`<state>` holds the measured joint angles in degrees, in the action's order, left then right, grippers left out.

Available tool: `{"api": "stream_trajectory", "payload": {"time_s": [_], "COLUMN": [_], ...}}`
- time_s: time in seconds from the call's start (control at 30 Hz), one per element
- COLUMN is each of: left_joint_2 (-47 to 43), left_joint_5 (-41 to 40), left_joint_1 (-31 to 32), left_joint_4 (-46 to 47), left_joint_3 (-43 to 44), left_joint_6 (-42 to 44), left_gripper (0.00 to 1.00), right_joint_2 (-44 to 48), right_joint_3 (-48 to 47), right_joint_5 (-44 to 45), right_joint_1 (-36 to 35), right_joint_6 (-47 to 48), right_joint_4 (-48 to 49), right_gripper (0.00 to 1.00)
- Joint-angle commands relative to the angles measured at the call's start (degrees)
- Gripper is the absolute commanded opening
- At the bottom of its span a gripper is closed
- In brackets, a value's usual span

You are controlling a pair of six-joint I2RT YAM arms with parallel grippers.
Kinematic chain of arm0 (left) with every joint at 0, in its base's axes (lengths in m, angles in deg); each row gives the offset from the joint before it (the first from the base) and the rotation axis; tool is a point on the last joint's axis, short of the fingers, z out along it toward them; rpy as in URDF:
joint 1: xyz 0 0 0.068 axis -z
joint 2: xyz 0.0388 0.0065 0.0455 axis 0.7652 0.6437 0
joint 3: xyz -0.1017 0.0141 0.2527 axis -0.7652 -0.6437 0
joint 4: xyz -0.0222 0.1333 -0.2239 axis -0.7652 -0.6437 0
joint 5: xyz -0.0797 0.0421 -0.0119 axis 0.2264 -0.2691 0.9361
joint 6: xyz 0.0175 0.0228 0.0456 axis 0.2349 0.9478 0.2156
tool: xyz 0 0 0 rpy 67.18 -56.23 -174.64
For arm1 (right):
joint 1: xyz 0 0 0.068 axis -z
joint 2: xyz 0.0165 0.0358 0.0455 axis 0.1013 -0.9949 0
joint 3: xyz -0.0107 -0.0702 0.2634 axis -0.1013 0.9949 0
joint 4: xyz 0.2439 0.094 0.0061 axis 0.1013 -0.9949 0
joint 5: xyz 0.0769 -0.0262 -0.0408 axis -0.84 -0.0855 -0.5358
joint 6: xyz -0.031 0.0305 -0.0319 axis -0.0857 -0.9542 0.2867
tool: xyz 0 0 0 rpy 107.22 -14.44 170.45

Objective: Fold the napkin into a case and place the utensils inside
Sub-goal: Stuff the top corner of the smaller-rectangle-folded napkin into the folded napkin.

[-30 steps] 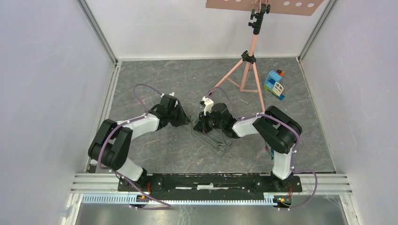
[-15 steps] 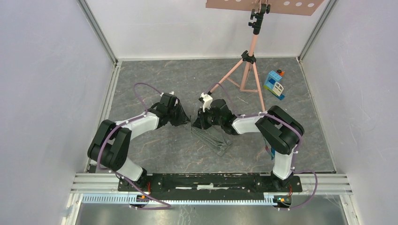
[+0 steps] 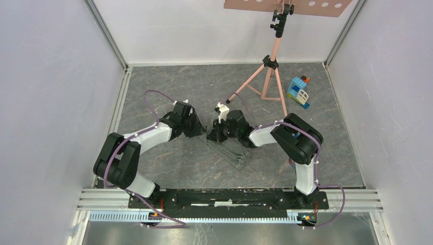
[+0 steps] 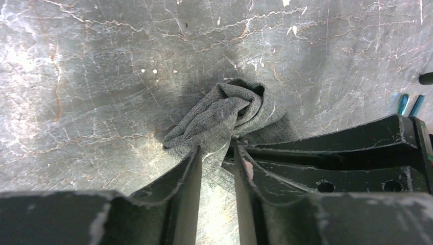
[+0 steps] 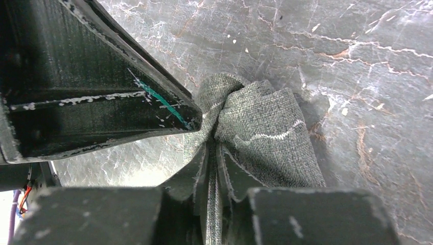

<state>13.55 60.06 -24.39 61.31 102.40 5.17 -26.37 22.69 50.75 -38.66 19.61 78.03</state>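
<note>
Napkin [image 5: 255, 122] lies bunched between the tips; only the right pincer [image 5: 213, 153] clenches its folds.

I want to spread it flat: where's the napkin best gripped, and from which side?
Probably the napkin by its stitched hem, from above, on the side facing open floor: it lies flatter there, while the middle is wadded thick.

Both arms reach forward and bend inward, wrists low. The left tool [image 3: 200, 130] and right tool [image 3: 211, 135] nearly touch, only the right pinching the napkin [image 4: 230, 109].
</note>
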Motion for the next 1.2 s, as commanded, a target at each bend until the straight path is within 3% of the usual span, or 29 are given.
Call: {"api": "stream_trajectory", "payload": {"time_s": [0.0,0.13,0.3,0.7,0.97,1.07,1.17], "left_joint_2": [-3.3,-3.0,-0.4,4.9,4.7,2.2,-0.2], "left_joint_5": [-1.1,-1.0,-0.8,2.3,1.1,-0.8,-1.2], "left_joint_1": [-1.5,-2.4,-2.6,-2.4,-1.2,-1.3,-1.3], "left_joint_4": [-1.4,-2.2,-1.7,1.5,1.1,-1.2,-3.8], "left_joint_3": [0.2,1.9,3.5,4.6,5.2,5.3,5.9], "left_joint_6": [1.8,3.4,4.7,4.4,4.0,4.6,5.0], "left_gripper": [0.40,0.44,0.44,0.27,0.27,0.33,0.39], "right_joint_2": [3.5,2.6,0.5,-5.3,-9.4,-5.4,0.8], "right_joint_3": [0.9,-0.5,-1.5,-7.1,-8.6,-6.4,-5.0], "right_joint_5": [-1.0,-2.0,-2.8,-1.9,0.6,-0.3,-1.7], "right_joint_1": [2.2,3.4,3.3,3.3,2.8,2.8,2.8], "right_joint_6": [-2.3,-3.5,-5.1,-6.2,-7.9,-7.2,-4.4], "right_joint_4": [0.3,0.6,2.6,2.0,1.1,0.3,-3.4], "right_gripper": [0.18,0.18,0.08,0.03,0.07,0.11,0.21]}}
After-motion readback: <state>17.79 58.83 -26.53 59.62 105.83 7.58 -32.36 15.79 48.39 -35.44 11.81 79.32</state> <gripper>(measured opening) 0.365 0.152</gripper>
